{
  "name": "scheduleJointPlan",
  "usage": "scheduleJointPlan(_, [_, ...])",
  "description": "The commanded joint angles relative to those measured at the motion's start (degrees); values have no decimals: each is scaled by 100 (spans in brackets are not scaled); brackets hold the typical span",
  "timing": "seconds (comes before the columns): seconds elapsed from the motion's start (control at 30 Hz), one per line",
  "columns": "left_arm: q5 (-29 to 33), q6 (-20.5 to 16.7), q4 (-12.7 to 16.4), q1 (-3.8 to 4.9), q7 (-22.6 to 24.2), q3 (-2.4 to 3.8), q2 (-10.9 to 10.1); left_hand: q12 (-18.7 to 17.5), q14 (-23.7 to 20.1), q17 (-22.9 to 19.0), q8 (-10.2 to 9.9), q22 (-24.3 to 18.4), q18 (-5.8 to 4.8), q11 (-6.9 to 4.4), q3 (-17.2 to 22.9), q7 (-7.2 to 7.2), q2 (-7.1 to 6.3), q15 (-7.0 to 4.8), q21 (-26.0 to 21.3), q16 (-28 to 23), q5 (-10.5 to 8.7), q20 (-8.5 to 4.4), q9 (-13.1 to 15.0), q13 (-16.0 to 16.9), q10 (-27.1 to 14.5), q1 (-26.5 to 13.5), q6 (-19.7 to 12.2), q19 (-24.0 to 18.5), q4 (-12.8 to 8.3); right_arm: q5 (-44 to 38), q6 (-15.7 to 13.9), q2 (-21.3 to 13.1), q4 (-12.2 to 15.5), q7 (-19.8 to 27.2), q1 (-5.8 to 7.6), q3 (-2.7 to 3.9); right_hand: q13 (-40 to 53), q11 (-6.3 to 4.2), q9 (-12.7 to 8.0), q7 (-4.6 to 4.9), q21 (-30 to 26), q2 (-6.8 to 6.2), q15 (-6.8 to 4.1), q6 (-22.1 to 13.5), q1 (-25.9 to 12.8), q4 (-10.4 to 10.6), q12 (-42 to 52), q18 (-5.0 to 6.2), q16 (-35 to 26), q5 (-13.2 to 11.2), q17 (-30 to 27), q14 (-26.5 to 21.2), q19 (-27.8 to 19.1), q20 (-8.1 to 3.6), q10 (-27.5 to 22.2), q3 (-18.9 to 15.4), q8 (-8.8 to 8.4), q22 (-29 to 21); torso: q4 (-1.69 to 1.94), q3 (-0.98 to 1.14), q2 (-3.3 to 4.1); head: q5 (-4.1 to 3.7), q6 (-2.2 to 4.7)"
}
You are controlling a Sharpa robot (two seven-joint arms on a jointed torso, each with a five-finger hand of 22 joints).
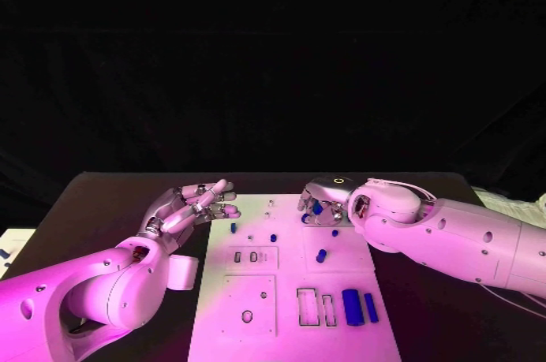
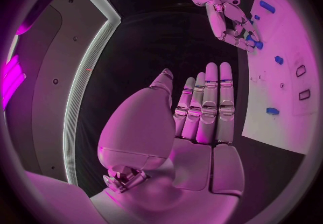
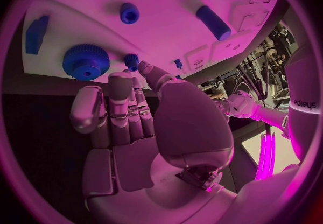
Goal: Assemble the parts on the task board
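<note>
The white task board (image 1: 256, 295) lies in the middle of the black table. My right hand (image 1: 324, 204) is low over its far right part. There its thumb and a finger (image 3: 121, 79) close on a small blue gear (image 3: 132, 61), right beside a larger one (image 3: 86, 61). On the near side of that hand lie a blue knob (image 3: 129, 13) and a blue cylinder, and past it a blue block (image 3: 37, 34). My left hand (image 1: 193, 207) is raised by the board's far left corner, its fingers (image 2: 210, 100) straight and holding nothing. Two long blue parts (image 1: 360, 307) lie at the board's near right.
Small blue parts stand around the board's middle (image 1: 273, 237), (image 1: 321, 255), (image 1: 233, 228). Rectangular cut-outs (image 1: 307, 307) and a round hole (image 1: 247, 316) mark its near half. A pale object (image 1: 9, 244) lies at the table's left edge. Bare table lies on both sides of the board.
</note>
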Motion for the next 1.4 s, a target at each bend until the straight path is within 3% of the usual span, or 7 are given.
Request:
scheduleJointPlan(0.03, [20, 125, 8, 9, 11, 6, -6, -28, -7, 10, -30, -9, 50, 33, -17, 42, 3, 19, -22, -24, 6, 16, -9, -8, -8, 41, -18, -21, -16, -313, 255, 22, -21, -159, -7, -8, -3, 3, 8, -13, 36, -31, 21, -21, 7, 29, -32, -74, 26, -24, 23, 178, 24, 33, -22, 2, -21, 17, 13, -2, 25, -3, 4])
scheduleJointPlan(0.53, [21, 142, 14, 9, -18, 6, -30, -28, -7, 10, -30, -9, 50, 33, -17, 42, 3, 19, -22, -24, 6, 16, -9, -8, -8, 41, -18, -21, -16, -399, 289, 56, -34, -185, -7, -8, 5, -24, 28, -41, 204, 51, 3, 75, 92, 90, -16, -109, 305, -24, 273, 132, 102, 32, 70, 112, 8, 261, 24, -6, 59, -7, 8])
scheduleJointPlan(0.7, [21, 148, 13, 9, -32, 6, -32, -38, -4, 18, -37, -10, 51, 35, -16, 43, 10, 20, -23, -29, 8, 18, -9, -8, -11, 47, -20, -21, -21, -398, 316, 76, -49, -150, -8, -8, 17, -71, 61, -93, 325, 124, -31, 228, 101, 151, 1, -141, 365, -88, 301, 93, 192, 17, 213, 164, 58, 459, 29, -6, 70, -2, 8])
scheduleJointPlan(0.77, [24, 149, 11, 9, -40, 6, -31, -38, -4, 18, -37, -10, 51, 35, -16, 43, 10, 20, -23, -29, 8, 18, -9, -8, -11, 47, -20, -21, -21, -392, 296, 80, -53, -133, -8, -8, 21, -97, 82, -122, 392, 169, -54, 304, 96, 193, 4, -160, 624, -150, 631, 142, 246, 6, 282, 183, 82, 570, 32, -7, 72, -3, 3])
scheduleJointPlan(1.07, [52, 137, -3, 9, -65, 6, -31, -50, -2, 27, -47, -10, 51, 38, -14, 47, 19, 22, -23, -37, 9, 19, -9, -9, -16, 53, -23, -22, -26, -350, 29, 80, -70, -118, -9, -8, 41, -172, 181, -192, 608, 365, -125, 537, 160, 292, 3, -227, 1072, -280, 1122, 183, 427, -36, 552, 294, 155, 941, 53, -19, 84, -27, 11])
scheduleJointPlan(1.23, [55, 131, -6, 9, -72, 6, -35, -54, -1, 31, -50, -10, 51, 39, -13, 48, 22, 22, -24, -40, 9, 20, -9, -9, -18, 55, -24, -22, -28, -342, -254, 80, -31, -187, -8, -1, 39, -178, 194, -188, 634, 384, -128, 550, 166, 305, -5, -235, 1115, -301, 1168, 179, 447, -38, 571, 310, 155, 986, 74, -24, 90, -35, 17])
scheduleJointPlan(1.4, [56, 129, -7, 9, -78, 6, -37, -61, 0, 36, -55, -10, 52, 41, -11, 49, 28, 23, -24, -44, 9, 21, -9, -9, -20, 61, -25, -23, -32, -349, -562, 127, 31, -300, 4, 47, 27, -165, 212, -169, 672, 373, -119, 529, 158, 336, -31, -246, 1193, -358, 1244, 172, 471, -37, 558, 326, 128, 1048, 100, -33, 95, -34, 36])
